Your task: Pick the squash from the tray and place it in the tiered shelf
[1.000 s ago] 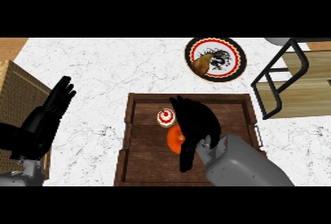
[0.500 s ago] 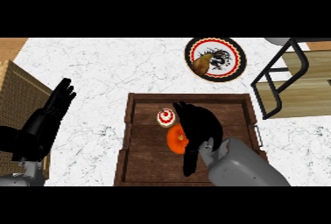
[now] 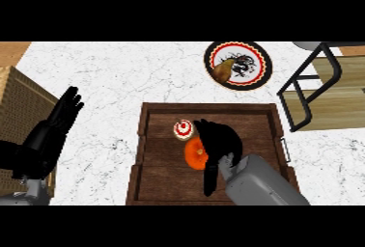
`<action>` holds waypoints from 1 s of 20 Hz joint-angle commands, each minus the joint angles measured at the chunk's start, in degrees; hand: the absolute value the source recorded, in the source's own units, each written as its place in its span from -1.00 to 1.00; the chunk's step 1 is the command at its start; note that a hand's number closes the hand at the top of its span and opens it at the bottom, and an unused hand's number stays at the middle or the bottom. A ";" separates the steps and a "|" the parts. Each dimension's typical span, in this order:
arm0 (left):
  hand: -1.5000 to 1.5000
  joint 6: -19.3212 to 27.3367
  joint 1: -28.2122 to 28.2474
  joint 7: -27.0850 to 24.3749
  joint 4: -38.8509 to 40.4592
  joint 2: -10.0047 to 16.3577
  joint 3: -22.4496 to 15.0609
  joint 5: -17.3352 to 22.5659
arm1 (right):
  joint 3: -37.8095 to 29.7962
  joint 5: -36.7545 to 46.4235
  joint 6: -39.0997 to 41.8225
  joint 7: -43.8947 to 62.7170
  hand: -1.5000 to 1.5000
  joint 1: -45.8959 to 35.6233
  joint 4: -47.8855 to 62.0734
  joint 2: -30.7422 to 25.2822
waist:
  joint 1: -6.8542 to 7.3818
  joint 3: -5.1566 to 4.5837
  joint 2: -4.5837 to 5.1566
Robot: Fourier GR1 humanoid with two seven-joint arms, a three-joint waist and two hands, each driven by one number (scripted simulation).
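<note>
Orange squash [image 3: 192, 153] lies in the wooden tray [image 3: 206, 106], near its middle and on the tray floor. The right hand [image 3: 221, 140] covers the squash's right and upper sides, fingers curled over it but not yet closed on it, with the thumb [image 3: 209, 177] running down past its lower edge. Only the left part of the squash shows beyond the hand. A small red-and-white disc [image 3: 183, 128] sits just beside the squash, toward the tray's far side.

The shelf [image 3: 329, 103], black frame with wooden boards, stands at the right of the counter [image 3: 107, 82], just beyond the tray's right rim.

The left hand [image 3: 50, 137] rests at the left edge, fingers straight and together, pointing up, holding nothing and well apart from the tray. A woven basket [image 3: 18, 106] lies behind it.

A round plate [image 3: 254, 57] with a red and black rim sits past the tray, carrying a brown item [image 3: 221, 71].
</note>
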 commanded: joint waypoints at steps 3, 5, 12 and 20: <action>0.00 -0.95 -1.72 0.33 1.73 -1.20 1.26 -0.29 | 1.60 5.22 -0.08 -0.78 -1.00 5.74 2.42 1.61 | -0.14 0.01 0.02; 0.00 -0.58 -4.06 2.92 1.71 -2.21 1.78 -0.12 | -0.04 6.52 0.75 1.34 -1.00 3.95 2.96 5.77 | -0.12 0.01 0.01; 0.00 -2.24 -0.75 0.85 0.70 -2.45 1.76 -1.29 | -1.17 15.68 -4.69 -9.60 1.00 5.16 5.09 0.44 | 0.07 0.03 0.01; 0.00 -1.46 -2.37 1.54 1.33 -4.06 1.85 -2.94 | -0.66 24.85 -8.20 -13.28 1.00 3.94 3.99 -0.05 | -0.03 0.01 -0.02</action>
